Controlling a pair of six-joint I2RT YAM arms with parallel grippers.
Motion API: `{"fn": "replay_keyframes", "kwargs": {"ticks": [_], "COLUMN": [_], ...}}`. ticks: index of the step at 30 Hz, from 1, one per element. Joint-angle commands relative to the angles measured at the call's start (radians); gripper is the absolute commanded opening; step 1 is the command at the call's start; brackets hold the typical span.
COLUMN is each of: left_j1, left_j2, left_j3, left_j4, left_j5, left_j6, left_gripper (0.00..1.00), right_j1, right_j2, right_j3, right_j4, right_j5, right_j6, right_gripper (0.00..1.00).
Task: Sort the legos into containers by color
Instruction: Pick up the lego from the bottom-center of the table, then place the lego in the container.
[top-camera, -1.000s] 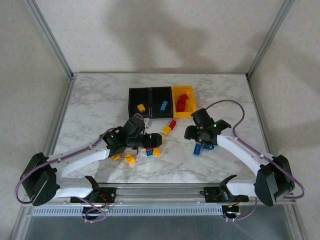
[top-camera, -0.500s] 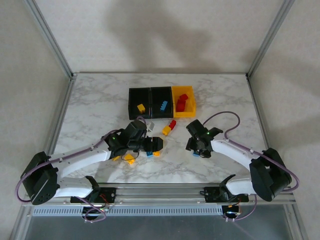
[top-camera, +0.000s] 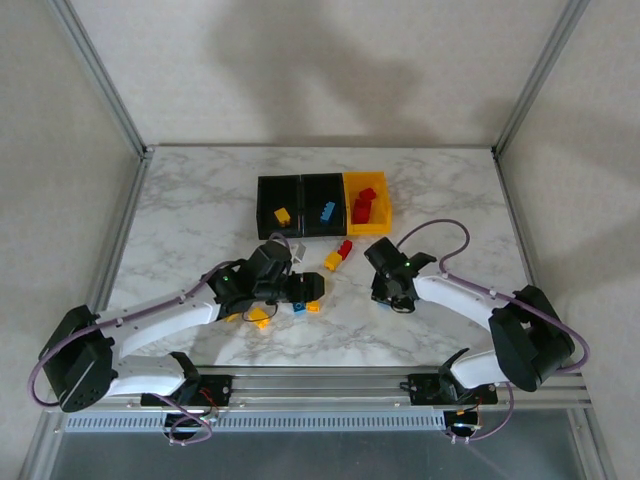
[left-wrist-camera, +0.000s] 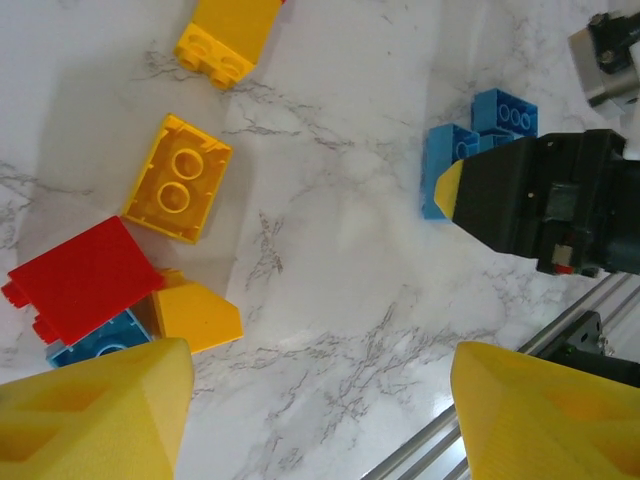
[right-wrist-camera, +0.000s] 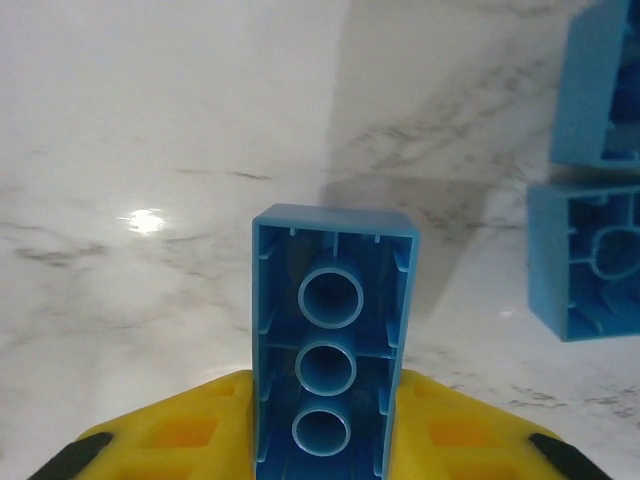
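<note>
Clamping blue brick (right-wrist-camera: 333, 340), right gripper (right-wrist-camera: 335, 450) mostly cut off

A white marble-patterned table (top-camera: 190, 200) stands between plain beige walls (top-camera: 60, 200). Silver metal posts (top-camera: 100, 75) rise from its far corners, and soft shadows (top-camera: 300, 60) cross the back wall.

I read the tabletop (right-wrist-camera: 150, 100) as glossy, marble-patterned; the blue brick (right-wrist-camera: 333, 345) is smooth shiny plastic, the left gripper's fingers (left-wrist-camera: 90, 410) matt yellow plastic.

Bright, soft light, with one small glare on the table (right-wrist-camera: 145, 220).
</note>
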Motion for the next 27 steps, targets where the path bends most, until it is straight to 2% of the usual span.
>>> {"fn": "replay_keyframes", "kwargs": {"ticks": [1, 6, 10, 17, 27], "left_j1": [0.038, 0.152, 0.235, 0.255, 0.279], "left_j2": [-0.071, -0.194, -0.267, -0.307, -0.342], "left_j3": [-0.034, -0.073, -0.092, -0.107, -0.118], "left_j4": [0.034, 0.010, -0.026, -0.053, -0.094], "left_j5": [-0.063, -0.095, -0.080, -0.080, -0.092], "left_j6": [-0.069, -0.128, -0.143, -0.156, -0.156], "left_gripper": [0.69, 0.69, 0.70, 0.70, 0.70], "right_j1": [0.032, 0.044, 0.047, 0.033, -0.046], "right_j2": [0.018, 0.121, 0.256, 0.544, 0.830], "right_j3": [0.124, 0.328, 0.527, 0.891, 1.229], "right_j4": [-0.013, -0.005, -0.001, -0.057, -0.119], "right_j5": [0.020, 0.013, -0.001, -0.004, -0.059], "right_j6": [-0.049, -0.137, -0.208, -0.291, -0.312], "right_gripper": [0.28, 0.28, 0.29, 0.30, 0.31]}}
